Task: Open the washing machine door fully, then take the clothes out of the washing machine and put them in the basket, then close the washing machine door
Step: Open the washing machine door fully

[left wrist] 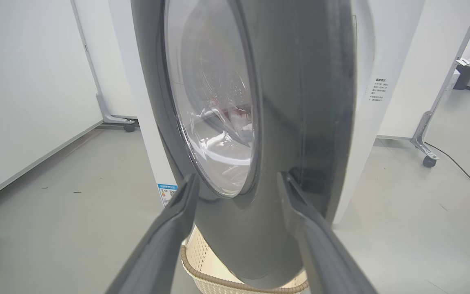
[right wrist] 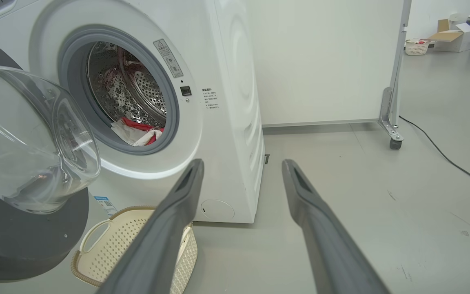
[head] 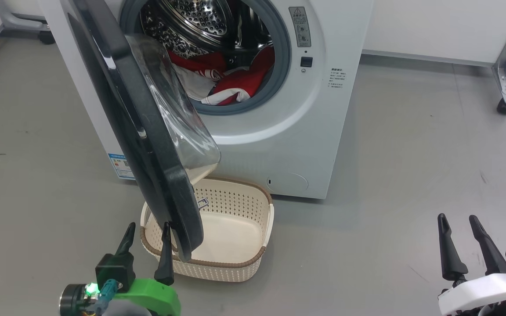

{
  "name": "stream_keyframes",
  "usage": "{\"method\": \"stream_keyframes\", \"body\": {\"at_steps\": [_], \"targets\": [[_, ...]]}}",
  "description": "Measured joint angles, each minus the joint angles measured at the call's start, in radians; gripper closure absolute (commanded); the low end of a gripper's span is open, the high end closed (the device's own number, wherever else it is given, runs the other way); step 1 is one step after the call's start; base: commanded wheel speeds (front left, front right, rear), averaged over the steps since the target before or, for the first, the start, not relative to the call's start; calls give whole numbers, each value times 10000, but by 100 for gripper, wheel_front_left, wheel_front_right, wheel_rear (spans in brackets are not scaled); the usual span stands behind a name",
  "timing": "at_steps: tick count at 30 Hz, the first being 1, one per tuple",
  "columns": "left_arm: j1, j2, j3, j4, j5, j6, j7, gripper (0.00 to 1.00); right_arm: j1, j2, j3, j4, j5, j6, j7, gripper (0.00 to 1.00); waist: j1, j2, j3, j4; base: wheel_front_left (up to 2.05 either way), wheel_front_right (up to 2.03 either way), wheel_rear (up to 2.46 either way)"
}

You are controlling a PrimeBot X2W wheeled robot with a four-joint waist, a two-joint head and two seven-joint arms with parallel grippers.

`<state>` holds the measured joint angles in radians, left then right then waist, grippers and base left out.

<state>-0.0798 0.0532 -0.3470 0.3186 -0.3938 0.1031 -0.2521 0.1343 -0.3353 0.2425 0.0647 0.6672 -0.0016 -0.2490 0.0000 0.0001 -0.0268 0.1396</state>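
The white washing machine [head: 253, 145] stands ahead with its door [head: 143, 136] swung about halfway out, the black rim edge-on to me and the glass bowl [right wrist: 27, 139] bulging toward the drum. Red and white clothes [head: 231, 81] lie in the steel drum, also seen as clothes [right wrist: 137, 132] in the right wrist view. The cream basket [head: 253, 259] sits on the floor under the door. My left gripper [head: 145, 228] is open just left of the door's lower rim [left wrist: 296, 134], its fingers empty. My right gripper [head: 458, 219] is open at the lower right, well clear of the machine [right wrist: 227, 102].
Grey floor spreads all around. White partition panels on wheeled metal feet [head: 505, 105] stand behind and to the right of the machine. A black cable [right wrist: 443, 153] runs across the floor at the far right, with boxes and a small basket [right wrist: 416, 47] beyond.
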Motion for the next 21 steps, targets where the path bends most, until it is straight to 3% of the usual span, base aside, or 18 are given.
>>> {"method": "stream_keyframes", "body": {"at_steps": [20,21], "targets": [[20,-4,13,105,119,-29,0,0,195,240,-174,-82,-353,130,-2,0,0,0,-3,-16,0,0,0],[21,-4,2,150,119,-38,0,10,200,247,-186,-82,-357,182,-2,0,0,0,-1,-15,0,0,0]]}}
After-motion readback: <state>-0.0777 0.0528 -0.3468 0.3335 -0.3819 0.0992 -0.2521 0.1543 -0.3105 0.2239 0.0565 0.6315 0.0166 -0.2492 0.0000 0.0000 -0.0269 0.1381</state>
